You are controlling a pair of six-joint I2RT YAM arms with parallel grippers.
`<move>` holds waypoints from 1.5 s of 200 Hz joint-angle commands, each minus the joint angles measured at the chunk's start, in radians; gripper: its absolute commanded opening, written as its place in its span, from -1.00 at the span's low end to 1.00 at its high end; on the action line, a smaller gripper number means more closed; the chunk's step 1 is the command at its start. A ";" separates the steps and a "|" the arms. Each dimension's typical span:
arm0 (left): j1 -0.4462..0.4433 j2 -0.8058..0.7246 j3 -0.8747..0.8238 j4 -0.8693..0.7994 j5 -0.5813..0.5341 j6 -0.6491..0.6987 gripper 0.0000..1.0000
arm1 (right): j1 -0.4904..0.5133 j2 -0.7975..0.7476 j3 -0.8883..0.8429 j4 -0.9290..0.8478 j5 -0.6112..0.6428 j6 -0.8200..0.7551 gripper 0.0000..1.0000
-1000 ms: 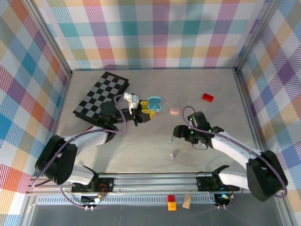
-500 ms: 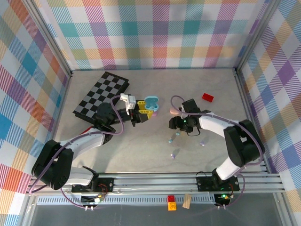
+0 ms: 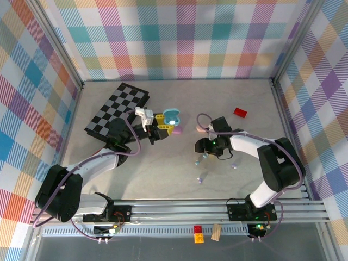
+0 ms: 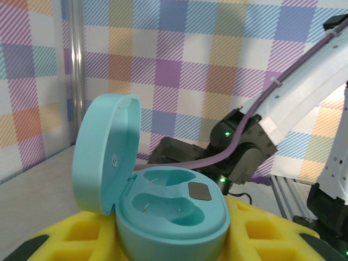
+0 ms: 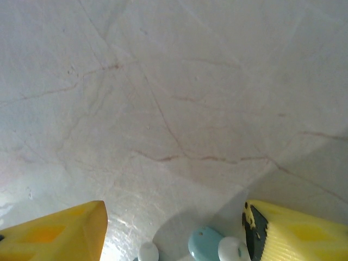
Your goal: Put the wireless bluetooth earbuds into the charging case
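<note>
Left pincer (image 3: 162,126) is pressed together on the open teal charging case (image 4: 173,217), whose lid is tipped up above two bare wells. Right pincer (image 5: 174,220) stands spread low over the table (image 5: 163,98). A light blue earbud (image 5: 205,243) lies loose between its yellow fingers (image 5: 293,228), nearer the right one. One lavender earbud (image 3: 200,179) lies nearer the bases and another lavender bud (image 3: 234,166) is beside the right arm, both well apart from the case. Since a second ago, the right arm has swung in toward the centre, and the case has drifted slightly farther and leftward.
</note>
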 commanded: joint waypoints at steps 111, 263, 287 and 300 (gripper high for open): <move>0.082 -0.015 -0.052 0.094 -0.072 0.008 -0.29 | 0.080 -0.142 0.037 -0.214 0.287 -0.021 0.47; 0.285 -0.010 -0.088 0.196 -0.125 -0.060 -0.30 | 0.469 0.220 0.368 -0.605 0.963 0.076 -0.24; 0.284 -0.010 -0.088 0.196 -0.121 -0.061 -0.30 | 0.469 0.244 0.382 -0.608 0.963 0.065 -0.32; 0.285 -0.012 -0.088 0.195 -0.121 -0.059 -0.30 | 0.469 0.251 0.383 -0.607 0.963 0.061 -0.34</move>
